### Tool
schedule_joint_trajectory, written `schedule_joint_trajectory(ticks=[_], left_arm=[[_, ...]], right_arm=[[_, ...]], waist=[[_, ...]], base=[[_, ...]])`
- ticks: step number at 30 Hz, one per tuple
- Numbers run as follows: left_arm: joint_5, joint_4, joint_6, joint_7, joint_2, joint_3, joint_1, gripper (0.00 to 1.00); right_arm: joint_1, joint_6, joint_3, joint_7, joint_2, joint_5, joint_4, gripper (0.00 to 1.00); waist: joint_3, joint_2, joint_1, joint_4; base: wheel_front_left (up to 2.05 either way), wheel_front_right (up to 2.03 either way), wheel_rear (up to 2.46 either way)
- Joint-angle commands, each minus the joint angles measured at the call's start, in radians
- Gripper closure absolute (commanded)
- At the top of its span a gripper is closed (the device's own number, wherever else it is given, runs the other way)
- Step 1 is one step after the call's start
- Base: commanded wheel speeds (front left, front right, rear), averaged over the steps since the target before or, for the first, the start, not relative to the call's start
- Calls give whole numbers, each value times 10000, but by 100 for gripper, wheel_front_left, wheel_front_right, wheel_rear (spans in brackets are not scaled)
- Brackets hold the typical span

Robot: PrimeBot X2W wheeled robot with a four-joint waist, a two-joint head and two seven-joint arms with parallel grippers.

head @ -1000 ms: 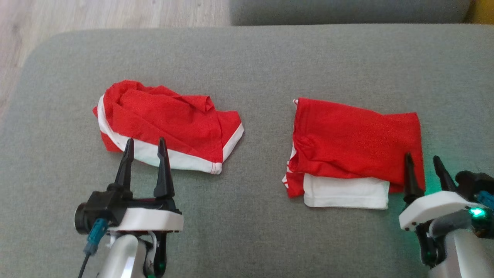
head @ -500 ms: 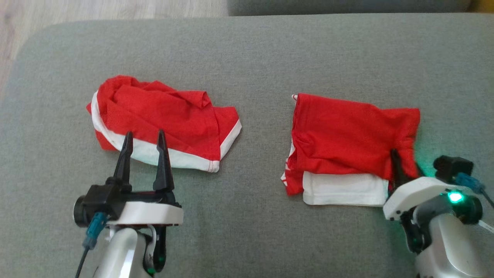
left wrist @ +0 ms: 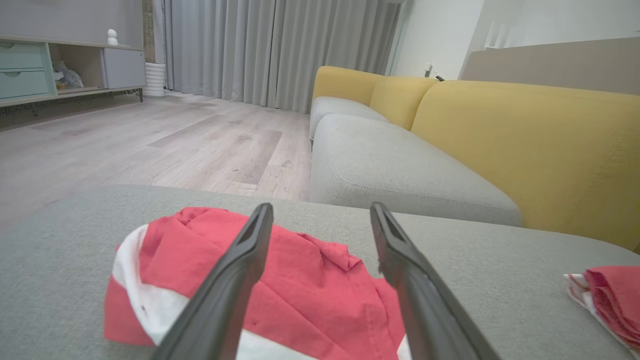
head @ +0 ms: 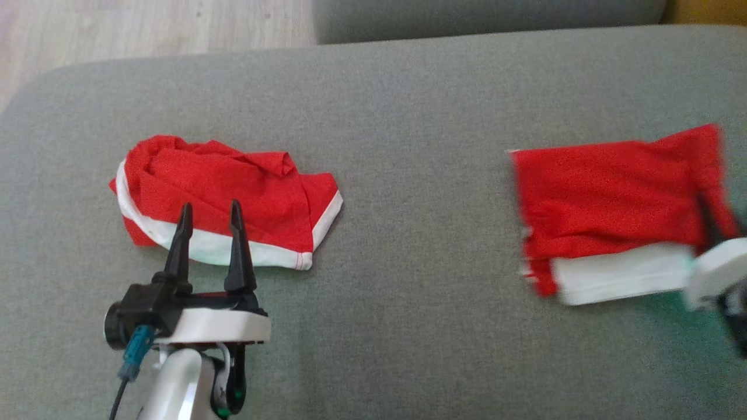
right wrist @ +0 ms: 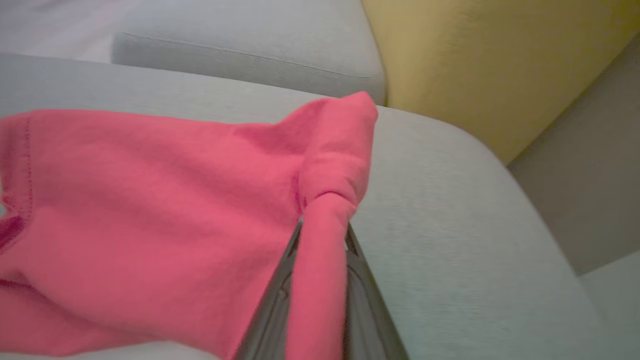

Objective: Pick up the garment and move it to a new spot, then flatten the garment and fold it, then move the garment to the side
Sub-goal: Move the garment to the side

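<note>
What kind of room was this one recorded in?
Most likely a home living room: a grey sofa with yellow back cushions, floor-length grey curtains, and a low cabinet standing on a wood floor.

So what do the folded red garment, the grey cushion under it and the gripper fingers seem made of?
The folded red garment: soft matte knit, likely cotton jersey; it bunches where the right gripper pinches it. The grey cushion: matte woven upholstery, fine weave visible, rounded padded edges. The fingers of the left gripper: probably hard black plastic, smooth, faintly glossy.
</note>
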Motion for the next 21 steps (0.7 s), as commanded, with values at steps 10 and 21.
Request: schedule_joint_trajectory(ticks=[10,21], left_arm=[[33,-485,-116,-63,58,352,-747,0],[161,-535,-196,-63,58,548,-967,0]], right_arm=[[-875,-7,-1081,170,-3399,-672,484,100],[-1610,-7,-1852,-224,-3519,-1352,1615,100]], waist=[[1070,-1,2,101],[1363,-1,2,197]], base=[[0,0,0],[0,0,0]])
